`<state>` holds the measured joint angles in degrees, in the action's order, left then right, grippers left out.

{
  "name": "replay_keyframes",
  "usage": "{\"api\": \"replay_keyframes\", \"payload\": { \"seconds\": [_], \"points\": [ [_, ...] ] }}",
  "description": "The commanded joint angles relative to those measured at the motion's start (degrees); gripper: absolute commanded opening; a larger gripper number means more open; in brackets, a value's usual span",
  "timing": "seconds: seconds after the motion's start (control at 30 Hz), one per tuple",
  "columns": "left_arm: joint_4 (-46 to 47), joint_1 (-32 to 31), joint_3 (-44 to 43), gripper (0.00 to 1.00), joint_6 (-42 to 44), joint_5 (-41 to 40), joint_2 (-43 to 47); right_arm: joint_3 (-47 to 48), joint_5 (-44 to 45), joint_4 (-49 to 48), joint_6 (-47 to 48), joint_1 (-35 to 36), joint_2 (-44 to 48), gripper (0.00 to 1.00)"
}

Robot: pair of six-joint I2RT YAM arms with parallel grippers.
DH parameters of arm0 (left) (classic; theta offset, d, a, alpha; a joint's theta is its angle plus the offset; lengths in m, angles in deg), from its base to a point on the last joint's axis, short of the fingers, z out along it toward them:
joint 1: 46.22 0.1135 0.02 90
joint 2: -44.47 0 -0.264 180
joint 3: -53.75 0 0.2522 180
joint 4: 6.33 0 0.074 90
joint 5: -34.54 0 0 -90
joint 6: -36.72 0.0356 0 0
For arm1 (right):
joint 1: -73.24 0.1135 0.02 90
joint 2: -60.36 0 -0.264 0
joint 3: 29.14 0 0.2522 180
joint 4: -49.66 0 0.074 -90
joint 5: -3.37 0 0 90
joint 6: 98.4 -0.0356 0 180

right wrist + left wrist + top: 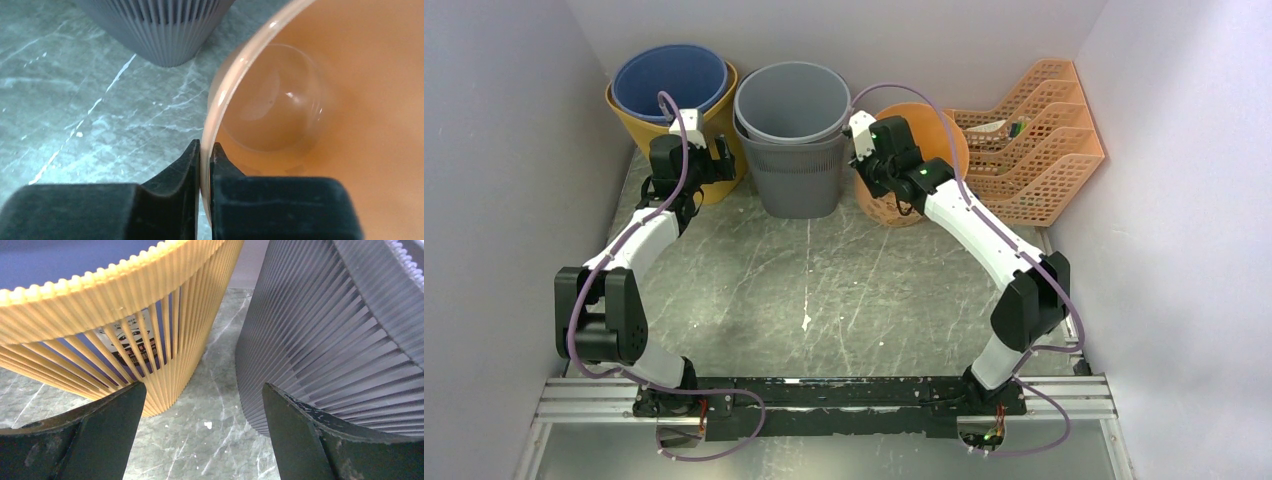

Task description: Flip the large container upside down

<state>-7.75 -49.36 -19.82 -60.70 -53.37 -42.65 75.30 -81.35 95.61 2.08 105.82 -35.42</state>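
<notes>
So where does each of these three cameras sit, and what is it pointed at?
Top external: above and behind, looking down on the table; both arms show.
Left wrist: on the left arm, facing between yellow basket and grey bin; left gripper open.
Right wrist: on the right arm, looking into orange bin; right gripper shut on its rim.
Shared: both wrist views catch the grey bin.

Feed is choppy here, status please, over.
Right gripper shut on orange bin rim. Left gripper open, between yellow bin and grey bin. Orange bin mouth up, not turned. Grey bin close beside it.
</notes>
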Motion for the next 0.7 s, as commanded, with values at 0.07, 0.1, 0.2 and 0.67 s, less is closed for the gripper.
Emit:
{"api": "replay_keyframes", "payload": {
  "seconds": [0.07,0.1,0.2,0.67],
  "points": [
    [2.46,0.24,-1.24,1.0,1.7,-2.17,1.82,4.27,-4.42,7.26,-1.56,-0.49,-1.39,0.0],
    [2.29,0.24,-1.41,1.0,1.76,-2.3,1.8,5.44,-5.65,8.45,-1.93,-0.45,-1.81,0.0],
    [2.25,0.24,-1.58,1.0,2.0,-2.59,2.28,9.64,-10.53,13.03,-3.78,-0.44,-2.74,0.0],
    [0.58,0.24,-0.86,1.0,2.81,-3.67,5.39,11.02,-42.57,13.15,-16.97,-0.37,5.94,0.0]
  ]
}}
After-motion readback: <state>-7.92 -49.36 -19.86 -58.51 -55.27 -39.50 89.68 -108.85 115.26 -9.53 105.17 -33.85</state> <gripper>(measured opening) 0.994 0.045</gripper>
